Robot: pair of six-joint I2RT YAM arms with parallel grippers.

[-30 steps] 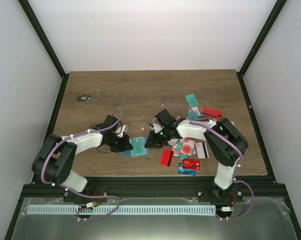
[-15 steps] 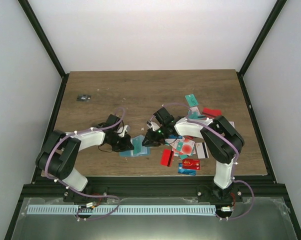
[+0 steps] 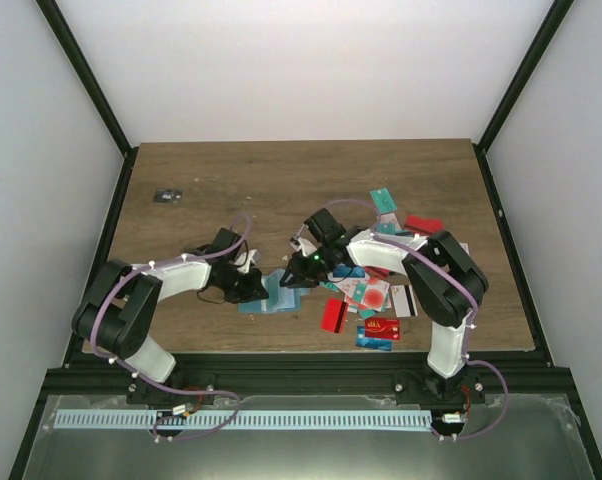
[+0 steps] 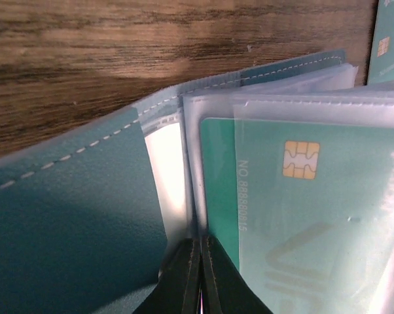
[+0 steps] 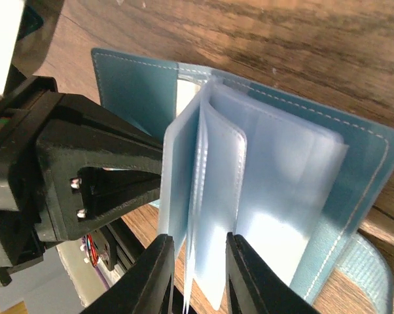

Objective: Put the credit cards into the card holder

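Observation:
The teal-blue card holder [image 3: 274,294] lies open on the table between my two grippers. My left gripper [image 3: 249,288] is shut on a clear sleeve edge [image 4: 190,196] near the holder's spine; its own view shows my left gripper [image 4: 200,245] beside a teal chip card [image 4: 302,216] inside a sleeve and the teal cover [image 4: 66,216]. My right gripper [image 3: 293,278] is open, its jaws straddling several fanned, upright clear sleeves [image 5: 210,196] in the right wrist view, where my right gripper [image 5: 198,278] sits at the sleeves' free edge. The loose credit cards [image 3: 371,295] lie in a pile to the right.
A red card [image 3: 333,315] and a red-and-blue card [image 3: 379,331] lie near the front edge. A teal card [image 3: 383,200] and a red card [image 3: 423,225] lie further back. A small dark object [image 3: 167,196] sits at the far left. Another teal card [image 4: 388,39] lies beyond the holder.
My right gripper has moved left and slightly back onto the holder, and the clear sleeves now stand up between its jaws. The left gripper has barely moved.

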